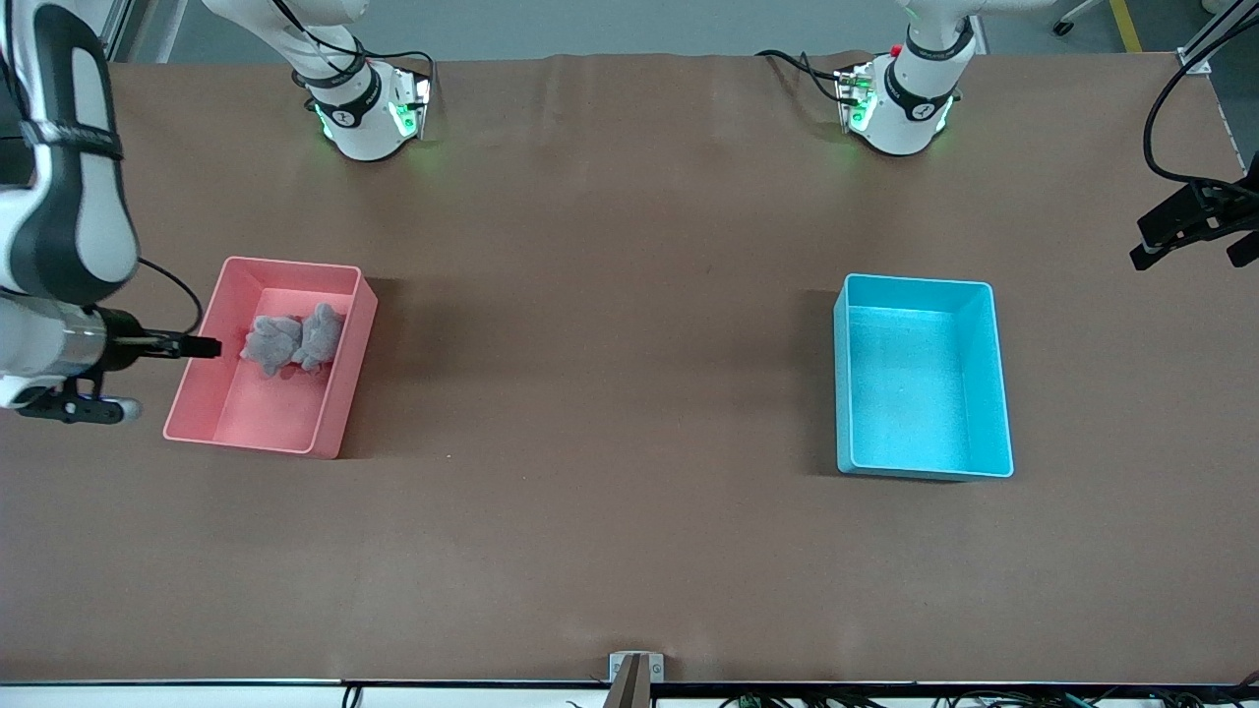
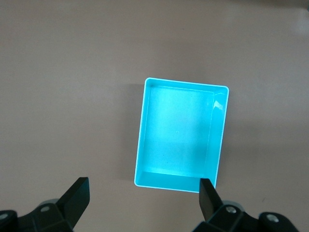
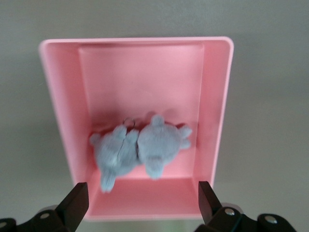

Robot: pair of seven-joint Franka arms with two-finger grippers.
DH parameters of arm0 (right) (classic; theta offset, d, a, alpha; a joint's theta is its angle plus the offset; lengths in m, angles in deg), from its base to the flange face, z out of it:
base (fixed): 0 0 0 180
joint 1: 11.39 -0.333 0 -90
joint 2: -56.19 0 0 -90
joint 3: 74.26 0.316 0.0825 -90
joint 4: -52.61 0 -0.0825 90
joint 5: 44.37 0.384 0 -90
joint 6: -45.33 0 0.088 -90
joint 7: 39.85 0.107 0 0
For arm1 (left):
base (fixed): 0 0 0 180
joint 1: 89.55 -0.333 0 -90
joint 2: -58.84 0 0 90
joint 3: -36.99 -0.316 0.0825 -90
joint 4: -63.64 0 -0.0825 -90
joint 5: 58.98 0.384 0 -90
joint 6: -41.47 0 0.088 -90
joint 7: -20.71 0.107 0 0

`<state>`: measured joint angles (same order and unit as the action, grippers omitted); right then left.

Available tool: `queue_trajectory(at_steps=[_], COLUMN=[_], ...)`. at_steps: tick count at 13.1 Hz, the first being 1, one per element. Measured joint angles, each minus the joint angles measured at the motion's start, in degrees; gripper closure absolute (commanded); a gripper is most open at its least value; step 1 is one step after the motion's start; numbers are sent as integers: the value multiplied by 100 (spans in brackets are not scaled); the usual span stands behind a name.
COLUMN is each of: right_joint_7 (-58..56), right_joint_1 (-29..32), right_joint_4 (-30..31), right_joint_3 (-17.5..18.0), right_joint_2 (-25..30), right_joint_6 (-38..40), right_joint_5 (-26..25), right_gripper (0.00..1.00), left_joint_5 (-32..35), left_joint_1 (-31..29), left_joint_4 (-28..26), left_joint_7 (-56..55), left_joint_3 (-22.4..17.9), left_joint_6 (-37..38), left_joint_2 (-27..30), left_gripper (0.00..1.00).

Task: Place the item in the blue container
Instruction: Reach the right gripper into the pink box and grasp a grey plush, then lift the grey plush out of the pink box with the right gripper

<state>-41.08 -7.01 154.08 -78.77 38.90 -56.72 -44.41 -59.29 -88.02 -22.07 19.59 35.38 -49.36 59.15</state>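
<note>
The blue container is a light-blue open bin standing bare on the table toward the left arm's end; it also fills the middle of the left wrist view, blue container. A grey plush item, which looks like two small figures side by side, lies in a pink bin toward the right arm's end. In the right wrist view the plush item lies inside the pink bin. My right gripper hangs open above that bin's end wall. My left gripper is open in the air beside the blue container, left gripper, holding nothing.
The right arm looms large at the view's edge next to the pink bin. Brown table surface spans between the two bins. Both arm bases stand along the table's edge farthest from the front camera.
</note>
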Motion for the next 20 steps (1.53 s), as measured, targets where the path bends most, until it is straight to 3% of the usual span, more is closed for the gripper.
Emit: queue_trajectory(at_steps=[5, 8, 20], right_joint_7=[195, 239, 285], right_joint_1=[98, 98, 124], right_joint_4=[1688, 2283, 2552], right_joint_3=[-1, 1, -16], right_joint_2=[79, 96, -142], right_joint_6=[-1697, -2238, -2716], right_joint_5=[120, 129, 269], right_gripper=[0, 0, 0], left_joint_5=[0, 0, 0], left_joint_1=[3, 26, 99], left_joint_4=[-2, -2, -20], left_joint_7=[1, 2, 3], left_joint_3=[1, 13, 118], left_joint_6=[0, -1, 216], left_joint_2=[-114, -195, -775], left_gripper=[0, 0, 0])
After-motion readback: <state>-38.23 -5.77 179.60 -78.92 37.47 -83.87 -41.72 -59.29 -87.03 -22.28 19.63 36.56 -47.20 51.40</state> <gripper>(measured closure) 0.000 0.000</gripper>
